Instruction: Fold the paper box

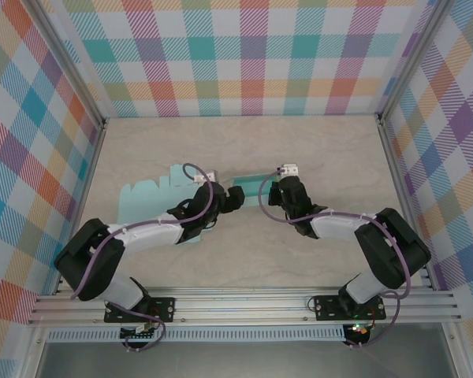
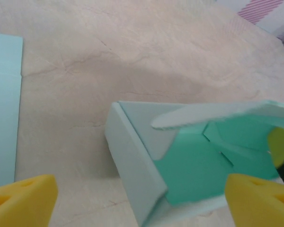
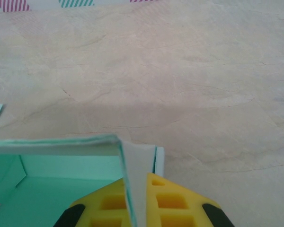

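Paper box [image 1: 249, 191]: partly folded, sits on bench [image 1: 244, 142] near centre, betw. both tools. L tool [image 2: 142, 203]: jaws wide open, yellow pads [image 2: 23, 198] well apart, one either side of box's near corner, gripping nothing. R tool [image 3: 135, 203]: closed, pinching upright side wall of paper box. Flat teal sheet [image 1: 146, 201] lies on bench by L arm; whether joined to box, cannot tell.

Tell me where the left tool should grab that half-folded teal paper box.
On the teal paper box, likely its upright pale side wall, from above with the left tool straddling it: it stands thin and free, while the right tool pinches another wall.
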Robot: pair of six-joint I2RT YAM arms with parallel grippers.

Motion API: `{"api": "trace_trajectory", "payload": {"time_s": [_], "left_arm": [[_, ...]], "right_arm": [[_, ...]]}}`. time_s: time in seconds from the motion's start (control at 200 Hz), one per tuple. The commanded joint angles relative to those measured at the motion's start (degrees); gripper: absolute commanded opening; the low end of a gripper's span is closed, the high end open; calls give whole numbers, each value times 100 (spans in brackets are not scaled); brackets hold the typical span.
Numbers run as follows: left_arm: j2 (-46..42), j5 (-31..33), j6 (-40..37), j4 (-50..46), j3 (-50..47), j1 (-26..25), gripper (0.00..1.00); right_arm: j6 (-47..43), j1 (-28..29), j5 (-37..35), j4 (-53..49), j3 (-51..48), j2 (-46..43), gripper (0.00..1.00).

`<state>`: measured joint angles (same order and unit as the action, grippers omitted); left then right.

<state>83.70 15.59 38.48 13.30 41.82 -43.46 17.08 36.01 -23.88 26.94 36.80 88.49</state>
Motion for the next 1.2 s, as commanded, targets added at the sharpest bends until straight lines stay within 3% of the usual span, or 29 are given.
{"api": "trace_trajectory", "payload": {"time_s": [0.0,0.165,0.52,0.68,0.85,1.015,1.195], "left_arm": [[-522,-118,-15,-225,-143,-131,98],[-1325,22,-173,-571,-236,-157,99],[-2040,679,-359,-1650,105,-154,99],[-1655,753,-389,-2310,673,-129,100],[-934,670,-633,-3084,1529,-70,100],[-430,552,-617,-3138,1912,47,100],[261,376,-559,-3353,2398,238,100]], "right_arm": [[-119,81,-11,-633,-195,-26,4],[-237,176,-20,-887,-193,-253,11],[-243,365,27,-1766,-394,-1211,49],[-133,378,219,-2356,-454,-2031,63],[15,356,156,-3584,104,-2828,86],[282,128,-178,-4776,1148,-2553,100],[418,-373,118,-5204,2093,-1618,100]]}}
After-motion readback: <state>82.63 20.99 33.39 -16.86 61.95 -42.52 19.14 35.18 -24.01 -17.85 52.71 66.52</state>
